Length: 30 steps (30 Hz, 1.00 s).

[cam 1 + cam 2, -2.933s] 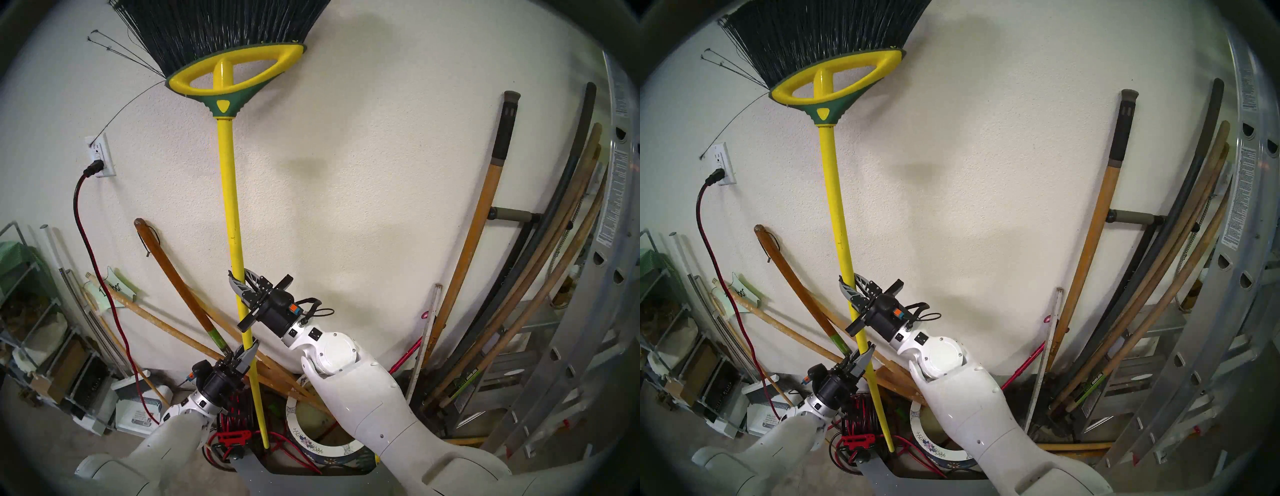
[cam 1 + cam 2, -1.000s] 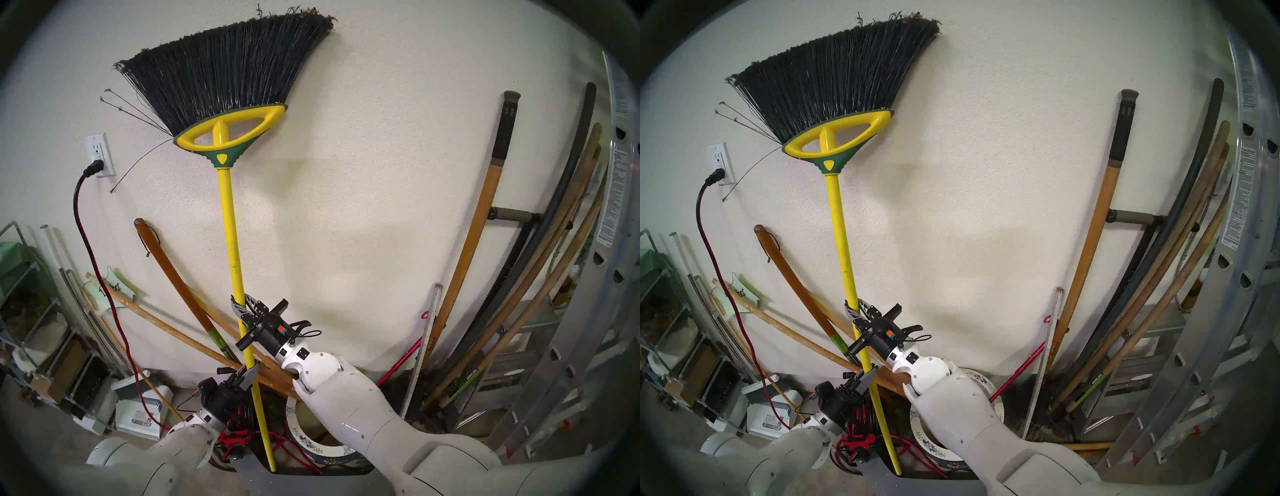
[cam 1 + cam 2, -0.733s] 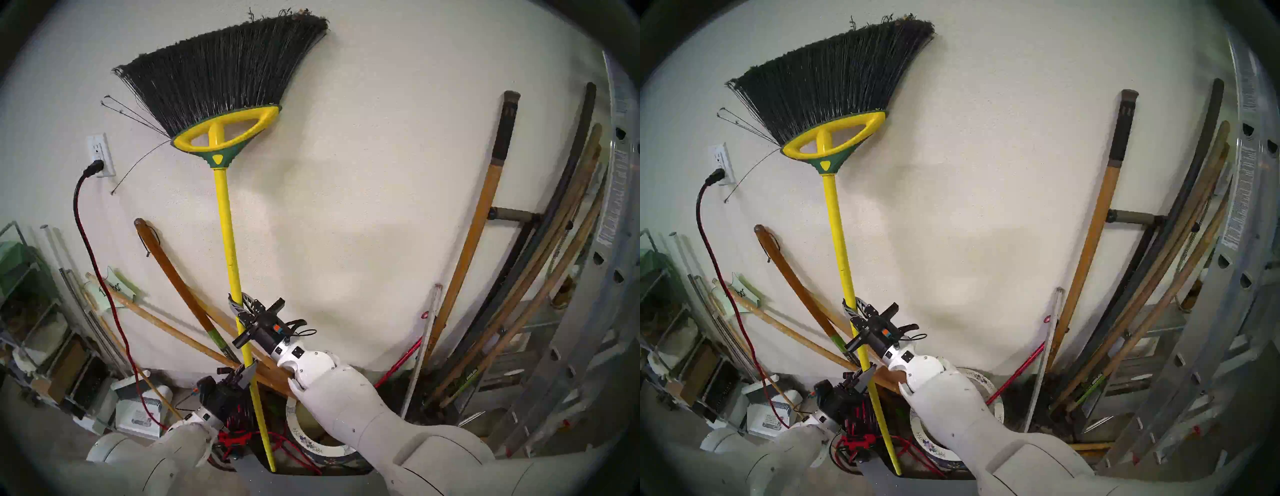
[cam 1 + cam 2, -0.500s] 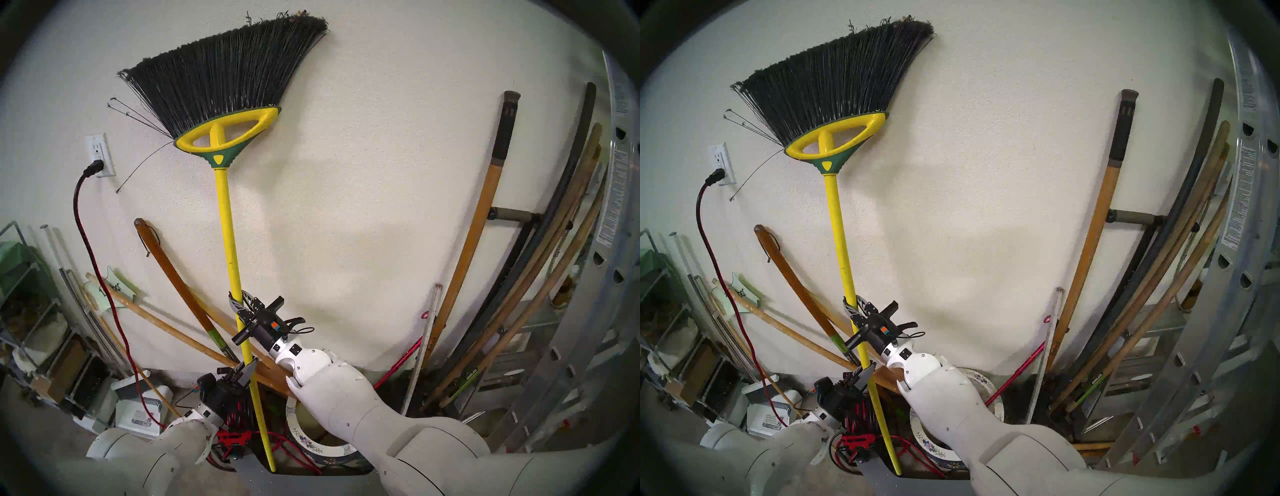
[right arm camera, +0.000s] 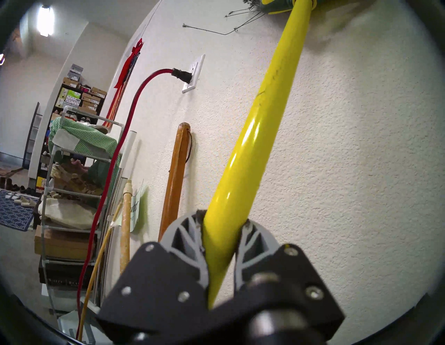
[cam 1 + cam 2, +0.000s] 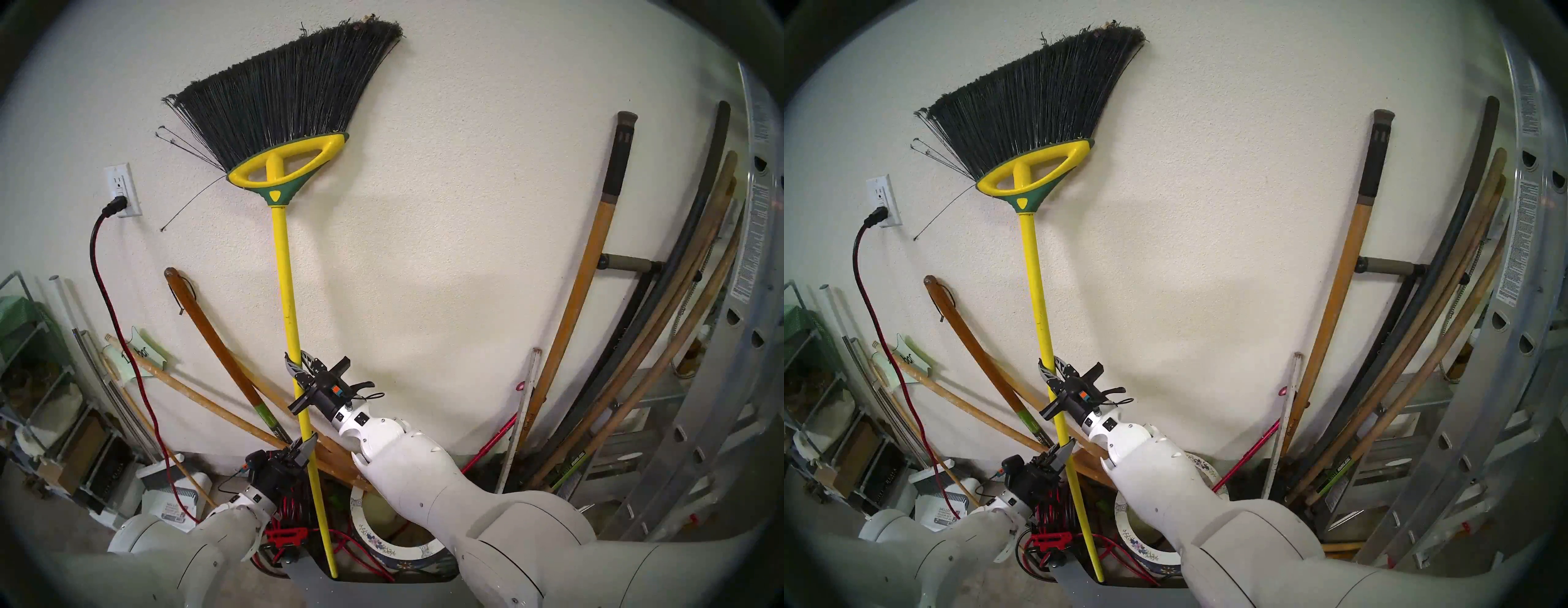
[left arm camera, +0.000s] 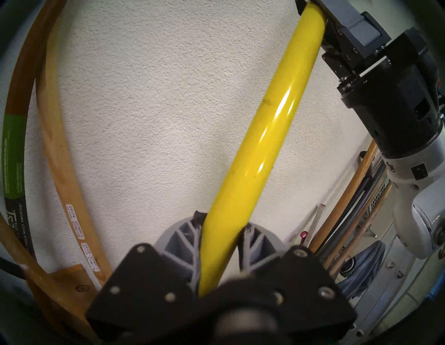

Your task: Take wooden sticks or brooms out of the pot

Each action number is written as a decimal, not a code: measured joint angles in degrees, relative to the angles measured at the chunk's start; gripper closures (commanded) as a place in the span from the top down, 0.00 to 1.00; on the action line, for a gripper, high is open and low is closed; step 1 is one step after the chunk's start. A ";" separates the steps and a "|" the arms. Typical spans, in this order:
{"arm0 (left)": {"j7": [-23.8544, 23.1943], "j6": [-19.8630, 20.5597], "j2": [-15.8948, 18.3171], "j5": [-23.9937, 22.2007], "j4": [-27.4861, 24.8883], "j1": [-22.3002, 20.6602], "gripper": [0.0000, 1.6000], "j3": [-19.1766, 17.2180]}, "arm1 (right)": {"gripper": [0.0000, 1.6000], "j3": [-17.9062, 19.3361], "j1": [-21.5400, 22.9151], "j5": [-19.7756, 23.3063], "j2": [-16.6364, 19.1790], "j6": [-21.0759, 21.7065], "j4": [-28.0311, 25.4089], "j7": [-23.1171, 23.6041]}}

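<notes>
In the head stereo left view, the tall broom with a bright yellow pole, yellow-and-green triangular head and dark fanned bristles (image 6: 285,271) had dropped from where it stood about three seconds earlier: its bristles, then cut off by the top of the view, now showed whole against the wall, and over the last second the head had swung slightly rightward. The right tool (image 6: 297,368) was pinching the pole higher up and the left tool (image 6: 309,446) was pinching it lower down. The pole's foot hung beside the wide round ceramic pot with a white flowered rim (image 6: 373,544), over the red-and-black cable reel (image 6: 292,516), so the broom appeared clear of the pot and was probably being carried toward a resting place.

The head stereo right view showed the same: both tools clamped on the pole, bristles near the wall.

In the left wrist view, the left tool's grey fingers (image 7: 185,243) pressed against the pole from both sides.

In the right wrist view, the right tool's fingers (image 5: 190,231) gripped the pole likewise, with the wall outlet (image 5: 193,73) behind.
</notes>
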 measured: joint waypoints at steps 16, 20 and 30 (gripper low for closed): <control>3.01 0.41 -0.55 1.21 0.61 -0.91 0.00 -0.14 | 0.00 1.20 2.42 -1.65 -0.97 -0.21 3.77 -0.41; 3.41 0.45 -0.66 1.28 0.61 -0.90 0.00 -0.29 | 0.00 1.35 2.82 -2.00 -1.10 -0.47 4.43 -0.42; 3.71 0.48 -0.81 1.31 0.49 -0.71 0.00 -0.67 | 1.00 1.50 3.19 -2.65 -1.23 -1.24 5.22 -0.51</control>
